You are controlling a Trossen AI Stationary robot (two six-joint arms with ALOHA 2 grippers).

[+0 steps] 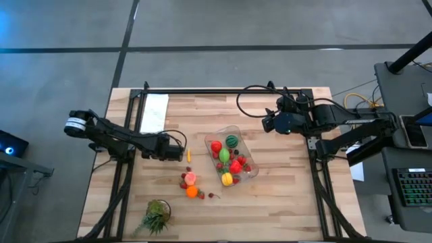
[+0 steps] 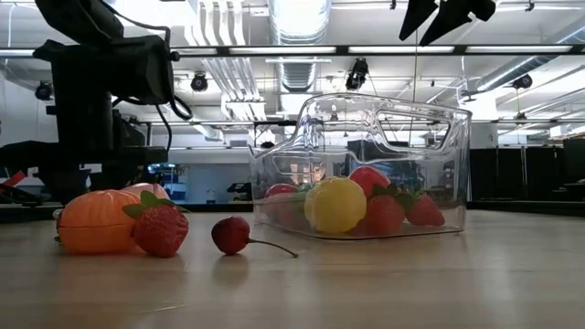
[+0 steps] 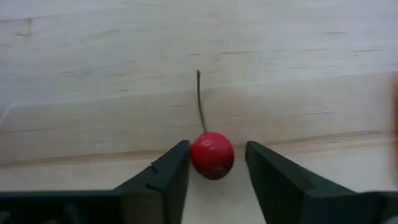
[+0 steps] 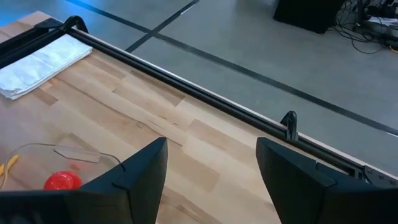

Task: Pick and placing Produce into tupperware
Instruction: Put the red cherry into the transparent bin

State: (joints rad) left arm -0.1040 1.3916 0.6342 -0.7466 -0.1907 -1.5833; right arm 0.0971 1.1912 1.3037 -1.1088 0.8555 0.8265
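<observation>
The left gripper sits low on the worktop, left of the tupperware, with its jaws partly open around a red cherry. One finger touches the cherry; the other stands just clear, so nothing is gripped yet. The stem points away from the gripper, flat on the wood.

The main risk, in my judgement, is the round, smooth cherry squirting forward or rolling aside as the jaws meet, since only one finger touches it and it lies close to the fingertips. A pinch that catches only its near edge could let it drop on the way to the tupperware.

The right gripper hangs above the far right of the worktop, beyond the tupperware, jaws apart and holding nothing.

Counts, from the high view: one tupperware, holding roughly twelve pieces, among them a red piece, a dark green one, a light green one, a yellow one and several strawberries; an exact number cannot be told. Loose on the worktop: a pink piece, an orange piece, a slim yellow piece, and a few small red ones nearby. One leafy tuft lies at the near edge, and one white sheet at the far left.
</observation>
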